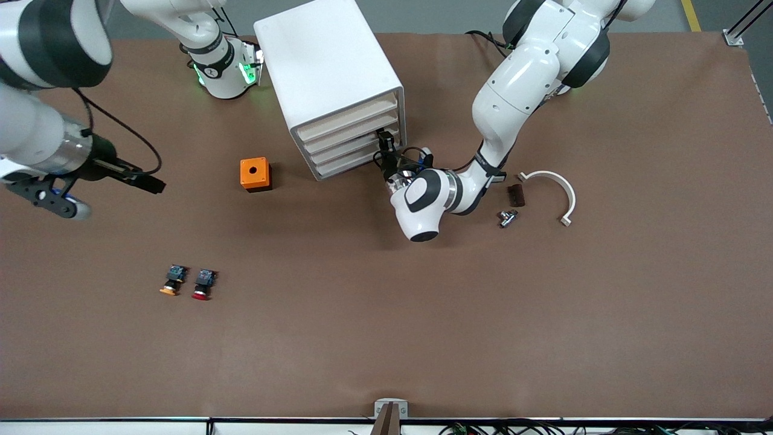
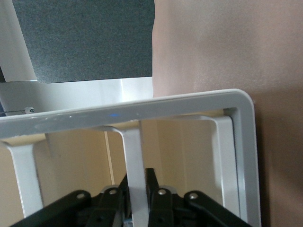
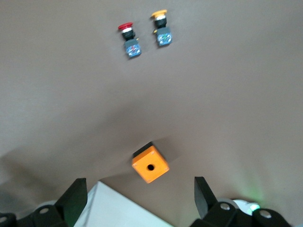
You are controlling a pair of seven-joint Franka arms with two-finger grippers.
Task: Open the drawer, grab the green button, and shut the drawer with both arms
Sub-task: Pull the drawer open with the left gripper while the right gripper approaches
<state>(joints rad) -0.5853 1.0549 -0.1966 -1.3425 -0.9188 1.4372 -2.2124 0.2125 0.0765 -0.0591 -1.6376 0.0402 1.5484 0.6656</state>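
Pincer of the right arm (image 3: pixel 139 196) hangs released, fingers spread wide, over the counter (image 1: pixel 386 338) at the right arm's end; this arm is moving. Its wrist view looks down on the orange box, two buttons and a corner of the cabinet.

Orange-capped button (image 1: pixel 171 281) and red-capped button (image 1: pixel 203 285) lie just beside each other, caps toward the front camera, well apart from everything else.

Orange box (image 1: pixel 255 174), round hole on top, sits near the cabinet's front corner, toward the right arm's end, not touching it.

Cabinet (image 1: pixel 326 60): white, boxy, four cream-fronted trays stacked, all pushed in flush. Drawer (image 1: pixel 350 150) is one of the lower ones; cannot tell exactly which.

Left pincer (image 1: pixel 386 147) is at the drawer-front end nearest the left arm, clenched on a thin white strip of the front, per the left wrist view. Left arm's wrist and cables crowd the space in front of that corner.

Toward the left arm's end: brown block (image 1: pixel 516 195), small metal part (image 1: pixel 507 217) nearer the camera, white curved bracket (image 1: pixel 558 187) beside both.
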